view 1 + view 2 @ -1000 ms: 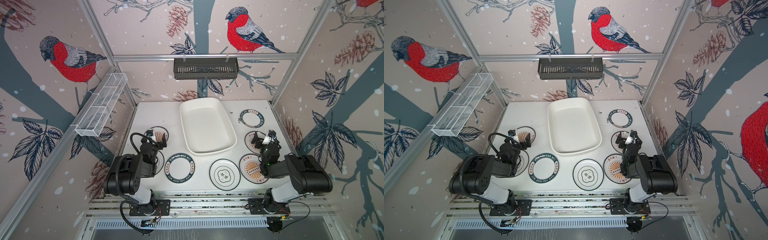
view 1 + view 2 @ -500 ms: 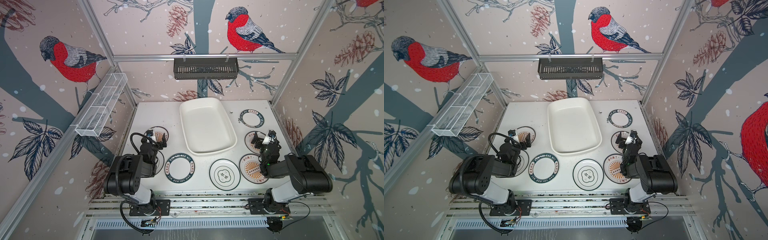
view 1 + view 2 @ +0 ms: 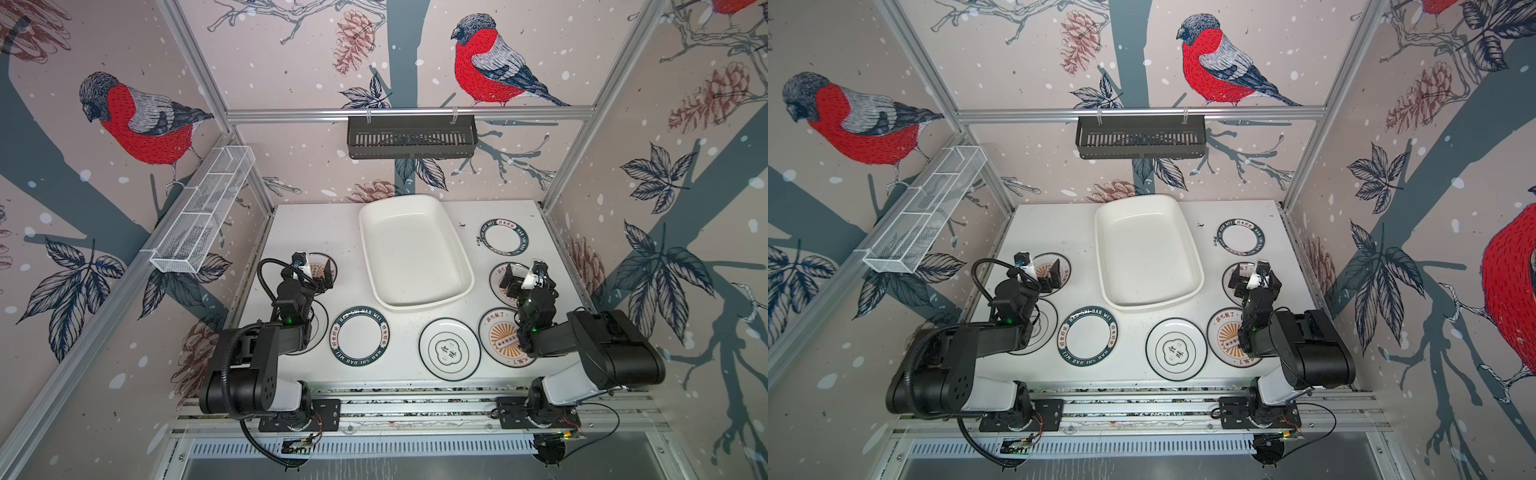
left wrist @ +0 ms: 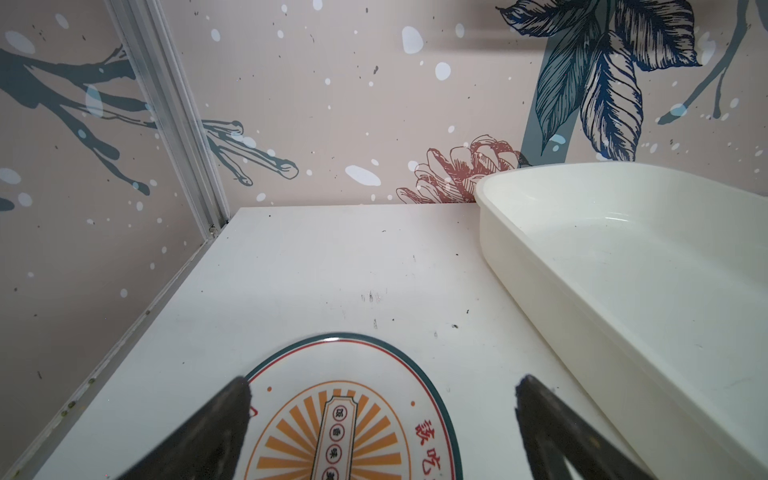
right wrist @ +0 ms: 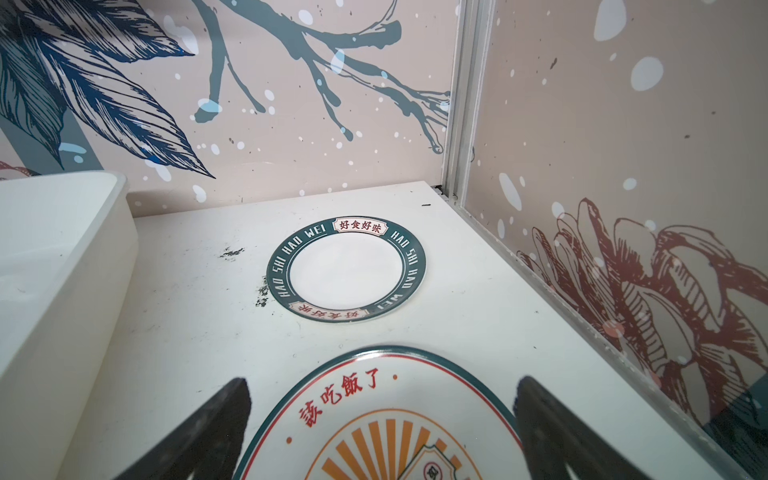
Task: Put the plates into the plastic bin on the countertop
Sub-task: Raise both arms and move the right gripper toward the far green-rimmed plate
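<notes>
Countertop (image 3: pixel 299 232): white, speckled, edged by rails. Plastic bin (image 3: pixel 411 253) stands on it at centre-back, slightly skewed, long side running front to back. Seven plates lie flat on the countertop around the bin. Right of the bin, back to front: green-rimmed plate (image 3: pixel 503 235), right sunburst plate (image 5: pixel 386 440), front sunburst plate (image 3: pixel 500 343) partly under the right arm. In front of the bin: emblem plate (image 3: pixel 449 349) and second green-rimmed plate (image 3: pixel 360 336). Left of the bin: left sunburst plate (image 4: pixel 345 415) and, nearer the front, a hidden plate (image 3: pixel 319 328), mostly covered by the left arm. Left gripper (image 4: pixel 382 384): jaws wide apart over the left sunburst plate, gripping nothing. Right gripper (image 5: pixel 380 384): jaws wide apart over the right sunburst plate, gripping nothing. Neither gripper touches its plate.
</notes>
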Available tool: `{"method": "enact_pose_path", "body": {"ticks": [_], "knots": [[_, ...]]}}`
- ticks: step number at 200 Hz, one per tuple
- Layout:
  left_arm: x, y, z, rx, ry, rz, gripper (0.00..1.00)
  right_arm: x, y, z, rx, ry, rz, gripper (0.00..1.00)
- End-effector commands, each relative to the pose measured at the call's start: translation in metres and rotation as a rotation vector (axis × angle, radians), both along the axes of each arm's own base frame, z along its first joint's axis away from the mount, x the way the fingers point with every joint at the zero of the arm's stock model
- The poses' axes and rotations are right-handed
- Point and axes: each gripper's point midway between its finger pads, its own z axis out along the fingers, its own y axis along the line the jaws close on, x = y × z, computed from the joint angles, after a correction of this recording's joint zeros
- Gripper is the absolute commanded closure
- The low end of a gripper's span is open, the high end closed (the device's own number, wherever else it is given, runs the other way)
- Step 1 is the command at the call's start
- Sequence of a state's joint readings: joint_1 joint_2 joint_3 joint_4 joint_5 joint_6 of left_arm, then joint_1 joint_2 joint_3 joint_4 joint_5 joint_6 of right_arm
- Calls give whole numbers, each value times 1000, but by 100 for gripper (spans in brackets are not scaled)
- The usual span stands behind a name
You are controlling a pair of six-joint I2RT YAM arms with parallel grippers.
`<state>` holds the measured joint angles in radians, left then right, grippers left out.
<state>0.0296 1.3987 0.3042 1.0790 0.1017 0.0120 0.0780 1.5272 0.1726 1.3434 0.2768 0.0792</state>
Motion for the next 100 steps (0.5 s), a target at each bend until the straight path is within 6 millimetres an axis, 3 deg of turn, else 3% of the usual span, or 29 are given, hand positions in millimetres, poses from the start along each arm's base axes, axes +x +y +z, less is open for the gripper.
{"method": "enact_pose_path", "body": {"ticks": [1, 47, 80, 100], "knots": [[2, -9, -1, 20, 70, -58, 1, -8, -12, 17, -20, -65, -82, 1], [0, -20, 13, 83, 140, -134, 2, -6, -16, 42, -6, -35, -134, 0], [1, -27, 28, 98, 203, -185, 1, 12, -21, 51, 169, 117, -197, 0], [5, -30, 40, 101, 242, -207, 1, 20, -9, 58, 292, 213, -167, 1]]}}
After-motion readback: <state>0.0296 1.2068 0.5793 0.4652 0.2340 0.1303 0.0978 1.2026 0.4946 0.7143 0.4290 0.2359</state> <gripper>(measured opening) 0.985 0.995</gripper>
